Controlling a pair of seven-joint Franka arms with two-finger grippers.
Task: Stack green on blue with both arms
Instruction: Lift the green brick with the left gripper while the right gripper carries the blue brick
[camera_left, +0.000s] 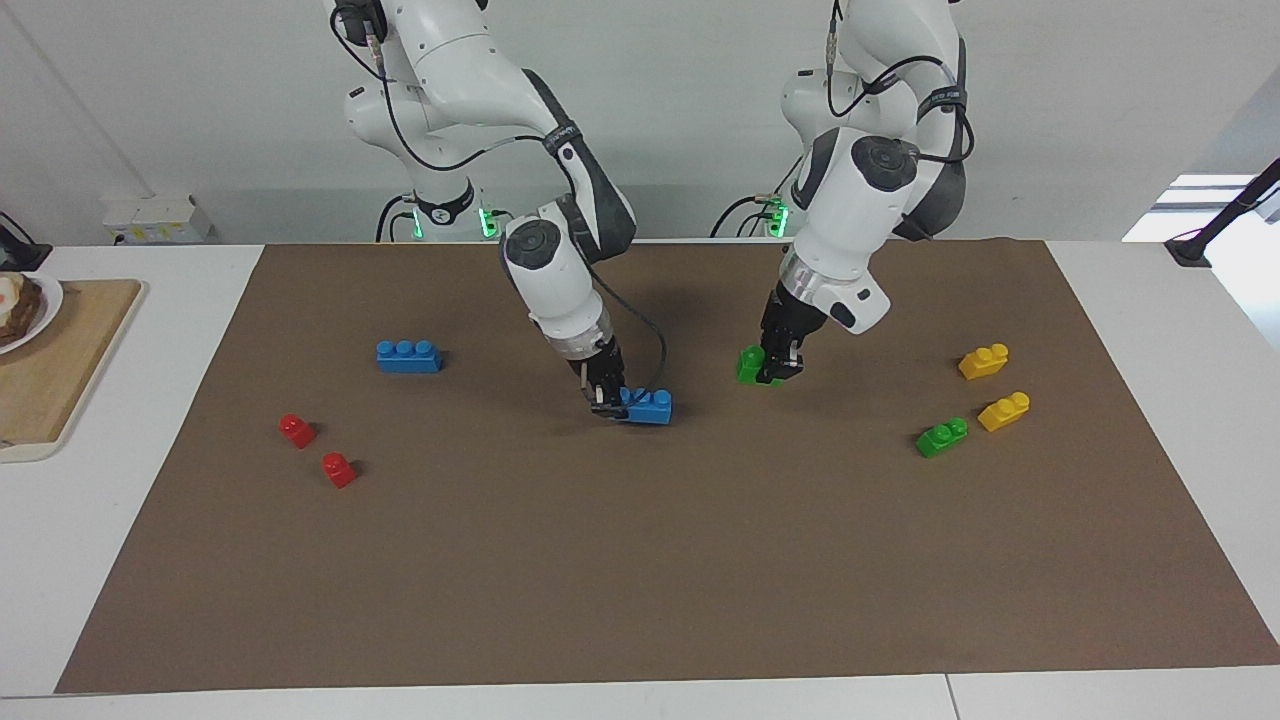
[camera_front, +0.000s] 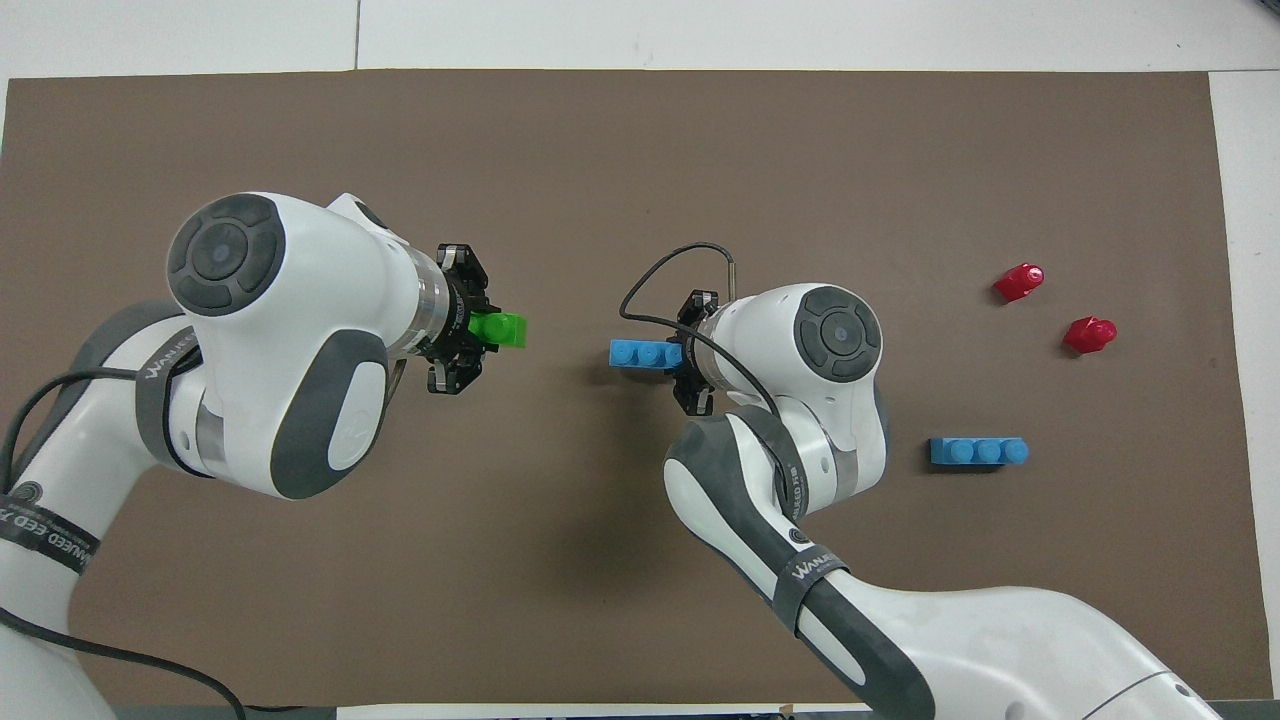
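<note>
My left gripper (camera_left: 773, 368) is shut on a green two-stud brick (camera_left: 750, 363) and holds it high over the brown mat. It also shows in the overhead view (camera_front: 468, 336), with the green brick (camera_front: 498, 329) sticking out of it toward the blue brick. My right gripper (camera_left: 607, 402) is shut on one end of a blue three-stud brick (camera_left: 648, 405) at mat level near the middle. In the overhead view the right gripper (camera_front: 693, 352) holds the blue brick (camera_front: 640, 353). A gap of bare mat lies between the two held bricks.
A second blue brick (camera_left: 408, 356) and two red bricks (camera_left: 297, 430) (camera_left: 338, 469) lie toward the right arm's end. A second green brick (camera_left: 941, 437) and two yellow bricks (camera_left: 983, 361) (camera_left: 1003, 411) lie toward the left arm's end. A wooden board (camera_left: 60, 370) sits off the mat.
</note>
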